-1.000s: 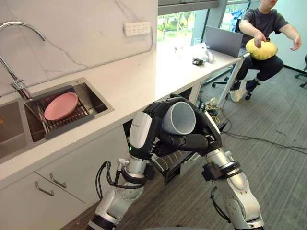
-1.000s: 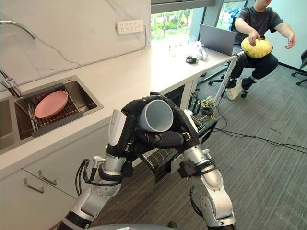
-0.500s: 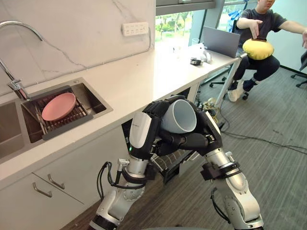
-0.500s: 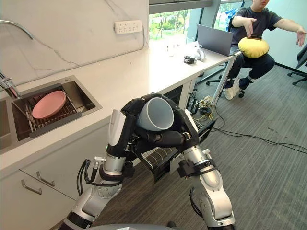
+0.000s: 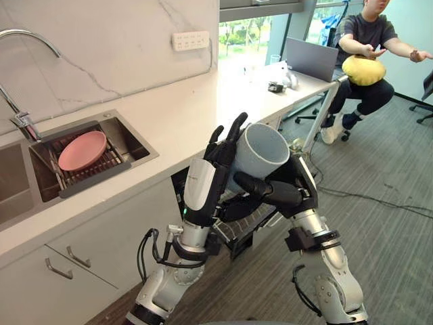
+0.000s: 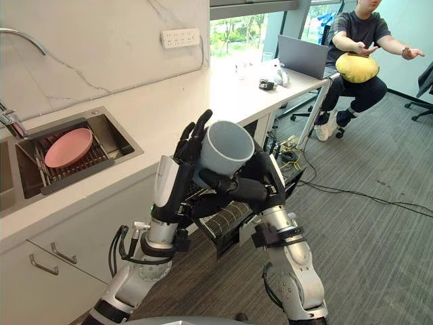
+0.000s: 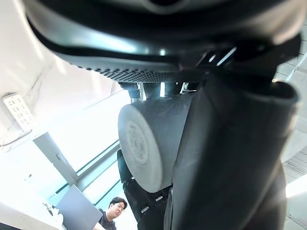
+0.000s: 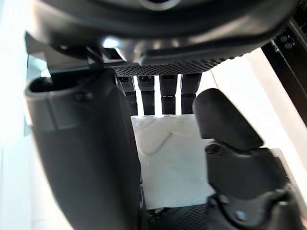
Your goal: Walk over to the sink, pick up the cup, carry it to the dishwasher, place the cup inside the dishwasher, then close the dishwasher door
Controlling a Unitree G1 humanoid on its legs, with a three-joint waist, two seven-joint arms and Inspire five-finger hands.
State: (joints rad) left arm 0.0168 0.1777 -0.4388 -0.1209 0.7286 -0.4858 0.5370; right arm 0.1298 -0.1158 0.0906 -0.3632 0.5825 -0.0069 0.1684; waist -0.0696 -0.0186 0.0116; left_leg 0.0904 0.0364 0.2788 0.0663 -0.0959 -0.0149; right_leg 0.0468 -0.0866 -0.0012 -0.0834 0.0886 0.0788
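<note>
Pale grey cup [image 5: 262, 150], mouth tilted up and outward, is held in the air before the counter [image 5: 183, 118] edge, above the open dishwasher rack [image 6: 224, 222]. Left hand [image 5: 218, 159]: fingers straight, laid flat against the cup's side. Right hand [image 5: 289, 193]: thumb and fingers pinch the cup from below. Judged light, rigid, smooth-walled and liable to slip, so grip across the wall, not the rim. Open floor lies to the right, with the counter edge close behind. The sink [image 5: 132, 145] is well apart.
</note>
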